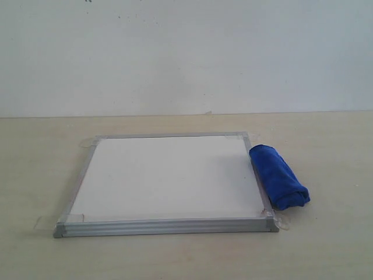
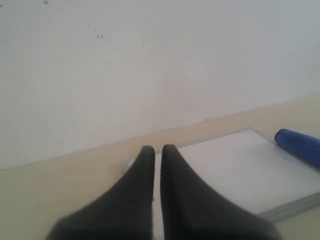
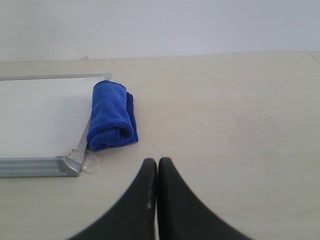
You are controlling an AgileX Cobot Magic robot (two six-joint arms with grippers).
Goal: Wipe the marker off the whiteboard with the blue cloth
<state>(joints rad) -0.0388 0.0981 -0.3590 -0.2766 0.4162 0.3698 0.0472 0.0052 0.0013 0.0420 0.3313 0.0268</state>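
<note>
The whiteboard (image 1: 169,178) lies flat on the table, silver-framed, its white face plain; no red marker lines show on it in any view. The blue cloth (image 1: 278,177) is a rolled bundle lying along the board's right edge and touching the frame. Neither gripper appears in the exterior view. My left gripper (image 2: 157,148) is shut with nothing in it, hovering off the board's (image 2: 240,165) left side, the cloth (image 2: 300,145) far beyond. My right gripper (image 3: 157,161) is shut and empty over bare table, short of the cloth (image 3: 111,117) and the board's corner (image 3: 40,115).
Clear tape tabs (image 1: 44,222) stick out from the board's corners, one (image 3: 92,162) right by the cloth. A pale wall (image 1: 186,52) rises behind the beige table (image 1: 326,245).
</note>
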